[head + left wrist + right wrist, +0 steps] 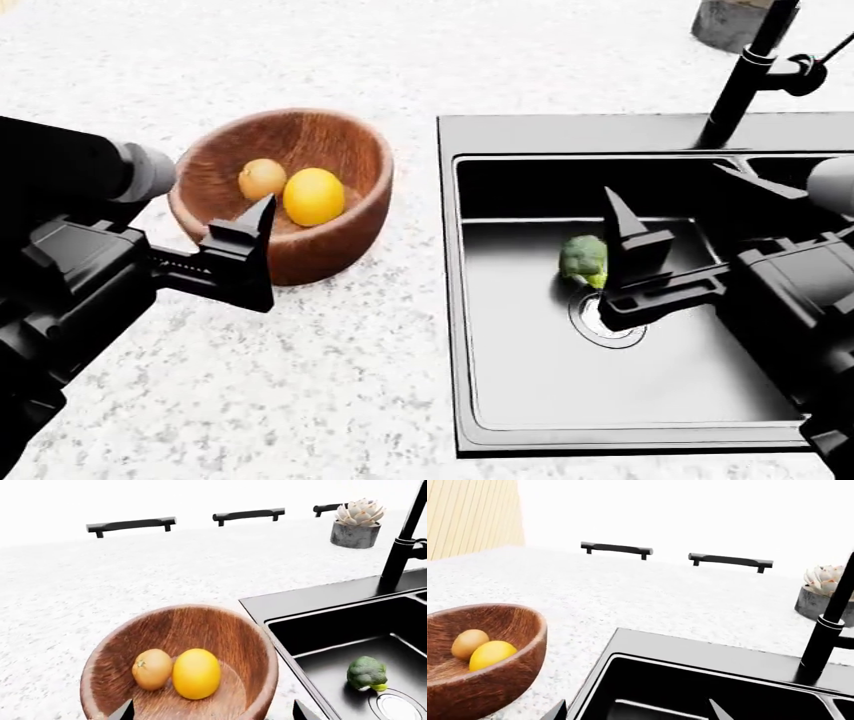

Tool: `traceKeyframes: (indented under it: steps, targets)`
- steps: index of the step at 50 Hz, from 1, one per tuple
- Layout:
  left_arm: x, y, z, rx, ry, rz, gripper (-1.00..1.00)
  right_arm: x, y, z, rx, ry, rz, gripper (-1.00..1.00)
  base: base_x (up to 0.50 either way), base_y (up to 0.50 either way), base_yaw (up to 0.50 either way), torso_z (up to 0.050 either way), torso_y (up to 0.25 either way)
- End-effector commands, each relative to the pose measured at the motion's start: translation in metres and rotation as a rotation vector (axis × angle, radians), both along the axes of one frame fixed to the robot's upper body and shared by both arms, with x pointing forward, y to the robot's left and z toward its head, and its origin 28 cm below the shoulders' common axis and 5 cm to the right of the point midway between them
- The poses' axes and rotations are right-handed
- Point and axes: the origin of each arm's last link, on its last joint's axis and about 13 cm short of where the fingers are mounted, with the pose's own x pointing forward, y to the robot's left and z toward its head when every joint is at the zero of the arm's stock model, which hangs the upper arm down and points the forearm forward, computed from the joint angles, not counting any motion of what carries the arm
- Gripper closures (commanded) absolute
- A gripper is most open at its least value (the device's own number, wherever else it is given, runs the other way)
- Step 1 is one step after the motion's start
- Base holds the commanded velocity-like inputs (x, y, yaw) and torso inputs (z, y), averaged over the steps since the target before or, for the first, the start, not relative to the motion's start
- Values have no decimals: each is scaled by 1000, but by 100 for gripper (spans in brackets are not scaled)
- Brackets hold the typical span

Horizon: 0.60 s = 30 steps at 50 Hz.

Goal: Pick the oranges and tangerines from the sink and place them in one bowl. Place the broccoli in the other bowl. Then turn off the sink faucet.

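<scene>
Deep reddish-brown wooden bowl (296, 190) on the speckled white countertop (307, 380), at about 9 o'clock from the black rectangular sink (534, 420); inside it, side by side and touching, a smooth yellow-orange fruit (314, 196) and a smaller, deeper orange fruit (262, 178), the smaller at 10 o'clock of the larger. Small green broccoli floret (582, 259) with pale stalk lying on the floor of the sink's left basin, just beside the round silver drain (607, 322), at roughly 11 o'clock of it. Left gripper (247, 262) over the bowl's near rim, at 6 o'clock of the two fruits, fingers spread wide with nothing between them; in the left wrist view both fruits seen just beyond the two fingertips, untouched. Right gripper (641, 275) above the left basin, jaws wide apart and empty; broccoli just beside its nearer finger (627, 245), at about 9 o'clock, not gripped. Tall slim black faucet (747, 70) rising from the sink's back edge at 12 o'clock; whether water runs cannot be told. Grey pot with a pale succulent (358, 522) on the counter behind the faucet; black bar handles (131, 525) farther back.
</scene>
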Motion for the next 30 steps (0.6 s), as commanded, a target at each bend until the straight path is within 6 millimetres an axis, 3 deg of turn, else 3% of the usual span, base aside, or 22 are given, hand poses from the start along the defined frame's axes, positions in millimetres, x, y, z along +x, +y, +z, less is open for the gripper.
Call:
traceKeyframes:
  steps: [1,30]
  targets:
    - [-1,0,0,-5,-3,-4,-100,-3,-1,2,2,-1,-10,-100,-9,-500,0,0,0]
    - [-5,0,0,-7,0,-11,-100,-6,-2,1,-2,12,-23,-100,-9,-500,0,0,0]
